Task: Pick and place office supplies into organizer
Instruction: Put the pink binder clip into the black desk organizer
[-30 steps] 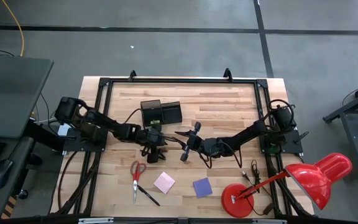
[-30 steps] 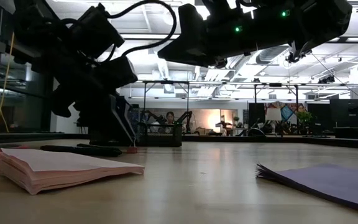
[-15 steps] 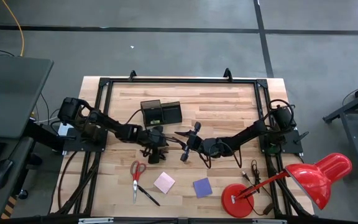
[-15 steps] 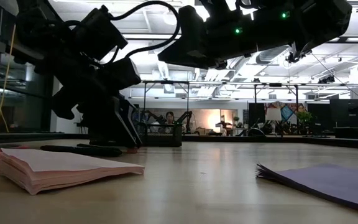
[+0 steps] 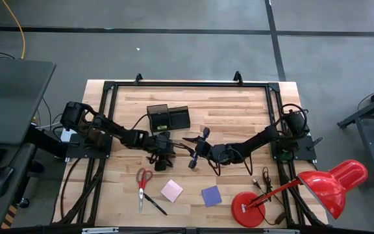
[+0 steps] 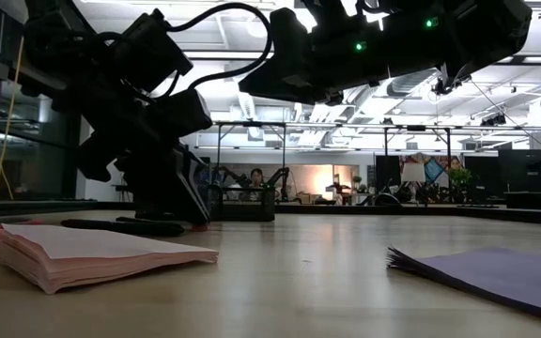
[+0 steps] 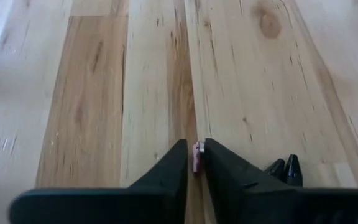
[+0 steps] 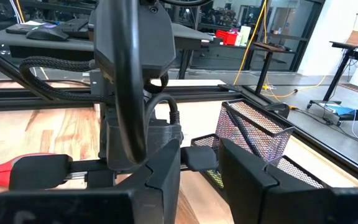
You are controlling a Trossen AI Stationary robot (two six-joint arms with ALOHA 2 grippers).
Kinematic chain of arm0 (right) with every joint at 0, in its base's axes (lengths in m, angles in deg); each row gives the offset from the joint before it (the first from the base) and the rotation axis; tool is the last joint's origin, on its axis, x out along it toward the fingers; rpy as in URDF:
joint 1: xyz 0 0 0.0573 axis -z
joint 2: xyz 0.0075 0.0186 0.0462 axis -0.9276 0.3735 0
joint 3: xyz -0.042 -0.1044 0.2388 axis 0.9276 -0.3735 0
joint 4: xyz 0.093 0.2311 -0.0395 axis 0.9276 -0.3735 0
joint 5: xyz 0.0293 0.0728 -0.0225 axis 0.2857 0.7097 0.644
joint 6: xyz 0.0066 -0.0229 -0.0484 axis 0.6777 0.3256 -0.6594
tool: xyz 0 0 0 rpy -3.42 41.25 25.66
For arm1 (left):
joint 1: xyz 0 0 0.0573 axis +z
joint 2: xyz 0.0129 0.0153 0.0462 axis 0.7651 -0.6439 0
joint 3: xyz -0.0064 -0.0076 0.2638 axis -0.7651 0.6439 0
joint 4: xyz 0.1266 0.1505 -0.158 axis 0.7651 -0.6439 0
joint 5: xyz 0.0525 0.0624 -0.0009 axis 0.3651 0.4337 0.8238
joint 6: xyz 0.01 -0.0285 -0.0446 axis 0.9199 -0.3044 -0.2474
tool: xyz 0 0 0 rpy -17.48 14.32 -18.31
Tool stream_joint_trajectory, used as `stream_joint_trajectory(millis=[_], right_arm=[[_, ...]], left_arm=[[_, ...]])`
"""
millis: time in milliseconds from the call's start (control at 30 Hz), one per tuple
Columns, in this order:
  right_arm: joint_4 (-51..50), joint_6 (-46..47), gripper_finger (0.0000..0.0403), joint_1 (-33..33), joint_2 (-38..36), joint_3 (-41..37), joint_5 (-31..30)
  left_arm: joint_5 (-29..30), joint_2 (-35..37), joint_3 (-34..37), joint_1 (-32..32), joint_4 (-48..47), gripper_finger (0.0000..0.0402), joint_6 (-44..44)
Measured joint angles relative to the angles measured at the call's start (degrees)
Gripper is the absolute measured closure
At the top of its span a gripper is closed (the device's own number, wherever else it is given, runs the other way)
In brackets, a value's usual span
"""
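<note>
The black mesh organizer (image 5: 168, 118) stands at the table's far middle. Just near of it, my left gripper (image 7: 195, 163) slants down to the wood, shut on a small pink thing (image 7: 196, 155); a black pen tip (image 7: 289, 169) lies beside it. My right gripper (image 5: 197, 148) hovers level to its right, with nothing between its fingers. Red-handled scissors (image 5: 143, 182), another black pen (image 5: 154, 204), a pink pad (image 5: 171, 190) and a purple pad (image 5: 211, 195) lie flat near the front edge. My left gripper pinches the small pink thing (image 7: 196, 157) between its two fingertips, slanting down from the table's left. The thing sits at table level (image 6: 198, 225); what it belongs to I cannot tell. My right gripper is empty, its two fingers part open, coming level from the table's right. It is lifted clear of the table; the dark piece seen between the fingers is part of my left arm behind.
A big red desk lamp (image 5: 333, 185) stands at the front right, with its round base (image 5: 247, 208) on the table. Some small dark items (image 5: 263, 181) lie near the right frame. A black metal frame (image 5: 187, 84) runs around the table.
In the low view my left gripper's fingers have drawn together at the table beside the small pink thing. Both arms stay where they were, and the pads and scissors have not moved.
</note>
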Motion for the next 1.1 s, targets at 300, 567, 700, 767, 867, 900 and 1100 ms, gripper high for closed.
stream_joint_trajectory(millis=[300,567,700,767,867,900,1100], right_arm=[[-0.02,-0.02,0.0299,0.00,0.00,0.00,-0.02],[-0.32,-0.02,0.0300,0.00,0.00,0.00,-0.02],[-0.44,0.00,0.0299,0.00,0.00,0.00,-0.02],[-0.44,-0.01,0.0300,0.00,0.00,0.00,-0.04],[-0.48,0.00,0.0299,0.02,0.00,0.00,-0.07],[-0.49,0.00,0.0299,0.02,0.00,0.00,-0.08],[-0.88,0.44,0.0300,0.02,0.00,0.00,-0.23]], left_arm=[[0.02,0.04,0.00,0.00,-0.47,0.0388,-0.02],[0.80,0.04,0.00,0.00,-0.46,0.0394,-0.02],[3.58,0.04,0.00,-0.02,-0.49,0.0398,-0.15],[4.50,0.04,0.00,-0.02,-0.49,0.0399,-0.17],[5.84,0.04,0.02,-0.02,-0.48,0.0395,-0.20],[6.60,0.04,0.02,-0.02,-0.54,0.0395,-0.22],[9.44,0.11,0.02,-0.02,-1.13,0.0398,-0.22]])
